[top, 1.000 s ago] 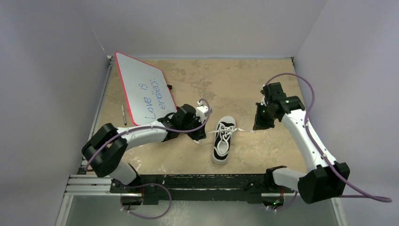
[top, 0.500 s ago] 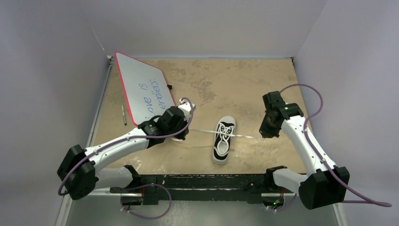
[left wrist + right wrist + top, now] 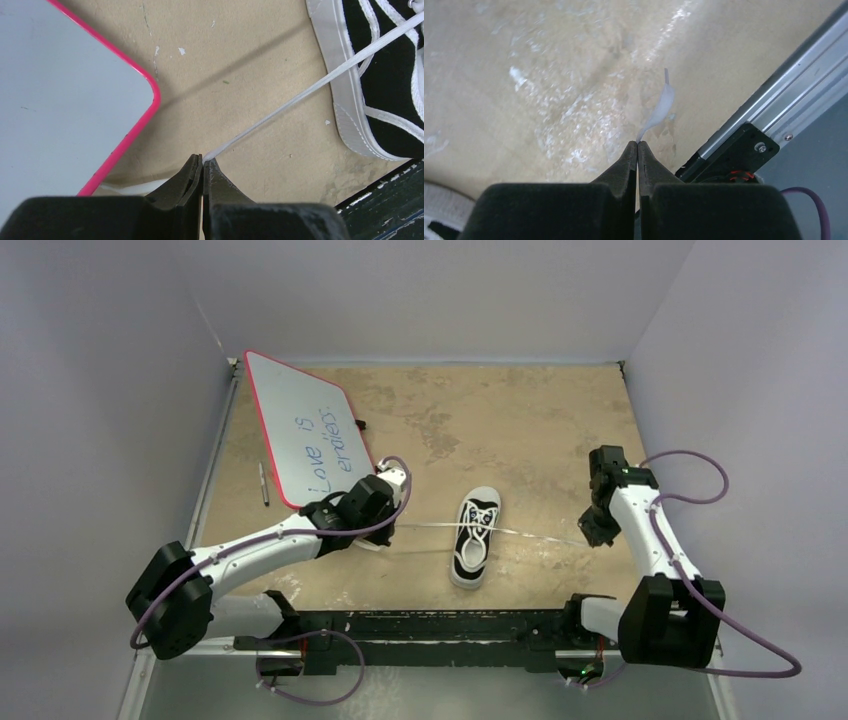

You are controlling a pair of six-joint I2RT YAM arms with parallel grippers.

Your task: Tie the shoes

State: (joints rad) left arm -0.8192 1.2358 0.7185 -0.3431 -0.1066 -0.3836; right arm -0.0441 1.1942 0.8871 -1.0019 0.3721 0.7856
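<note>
Arms splayed low and wide apart, left tool [image 3: 202, 161] and right tool [image 3: 637, 146] clamped tight.

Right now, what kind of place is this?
Probably a robot test booth, not a home: plain walls box in a worn table, a left arm and right arm are bolted at its near edge, one sneaker between them.

Pale grey walls [image 3: 450, 290] on three sides; mottled tan tabletop [image 3: 480, 410]; even light.

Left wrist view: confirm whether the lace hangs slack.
No, the lace runs straight and taut from the shut left gripper to the sneaker.
</note>
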